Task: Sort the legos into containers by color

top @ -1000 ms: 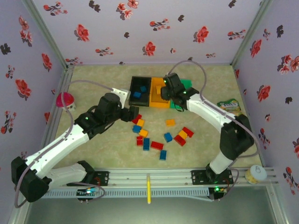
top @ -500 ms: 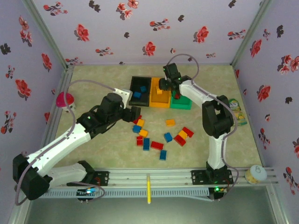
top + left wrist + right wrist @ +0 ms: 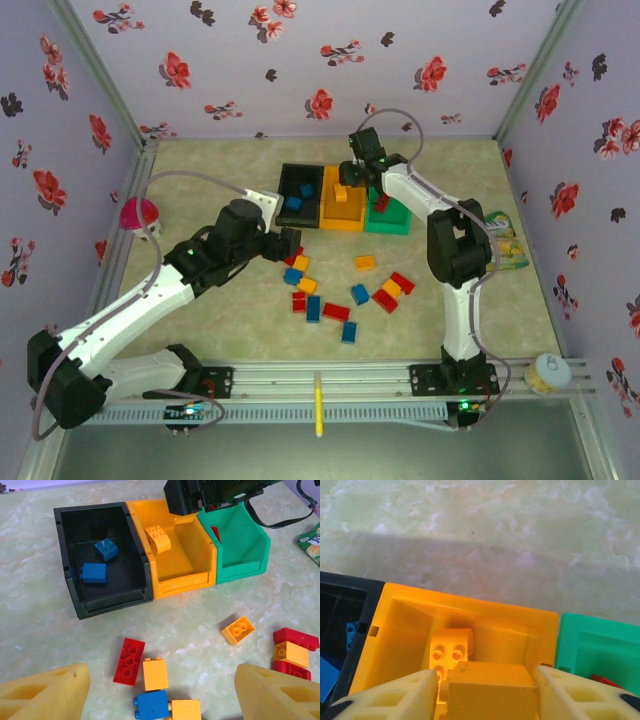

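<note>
Three containers stand in a row: the black bin holds two blue legos, the orange bin an arched orange one, the green bin a red one. My right gripper hangs over the orange bin, an orange brick filling the span between its fingers. My left gripper is open above loose legos: a red one, an orange one and a blue one.
More loose bricks lie right of the left gripper, such as an orange one and a red-orange cluster. A green snack packet lies at the right wall, a pink mushroom toy at the left wall.
The right arm has folded upright and carried its gripper a little back over the orange bin. The left arm has stayed where it was.
</note>
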Available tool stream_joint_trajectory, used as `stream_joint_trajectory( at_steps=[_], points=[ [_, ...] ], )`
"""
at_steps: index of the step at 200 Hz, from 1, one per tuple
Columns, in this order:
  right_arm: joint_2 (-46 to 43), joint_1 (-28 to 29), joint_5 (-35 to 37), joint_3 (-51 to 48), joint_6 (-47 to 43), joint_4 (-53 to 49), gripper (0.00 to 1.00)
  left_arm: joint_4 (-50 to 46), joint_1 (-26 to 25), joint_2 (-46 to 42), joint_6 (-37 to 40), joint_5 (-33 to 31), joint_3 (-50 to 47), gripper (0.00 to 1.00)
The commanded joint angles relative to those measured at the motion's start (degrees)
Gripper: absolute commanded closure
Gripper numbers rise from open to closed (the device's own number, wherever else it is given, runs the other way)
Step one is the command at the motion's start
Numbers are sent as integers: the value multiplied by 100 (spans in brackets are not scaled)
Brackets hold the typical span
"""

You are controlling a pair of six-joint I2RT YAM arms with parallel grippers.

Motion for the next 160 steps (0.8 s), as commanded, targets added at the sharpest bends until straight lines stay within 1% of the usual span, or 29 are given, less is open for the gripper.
stream_joint_trajectory(
  at_steps=[1,15,45,72,114,123,160],
  points=[
    [-52,-38,-14,58,-70,-52,42,-165,-44,-16,-139,-133,124,23],
    [-91,-30,-74,51,-87,-22,41,-245,-61,16,-198,-133,156,23],
    [-280,-38,64,-63,-103,-82,40,-309,-114,39,-305,-133,134,23],
    [-859,-11,-86,-760,72,254,40,-535,-149,65,-491,-193,99,23],
    [-2107,121,-199,-2146,412,721,40,-796,-230,211,-1027,-194,-158,23],
    [-2297,199,-269,-2387,415,820,39,-819,-254,307,-1174,-193,-235,23],
    [-2872,433,-112,-3074,517,799,39,-857,-473,815,-1757,-150,-468,24]
  ],
)
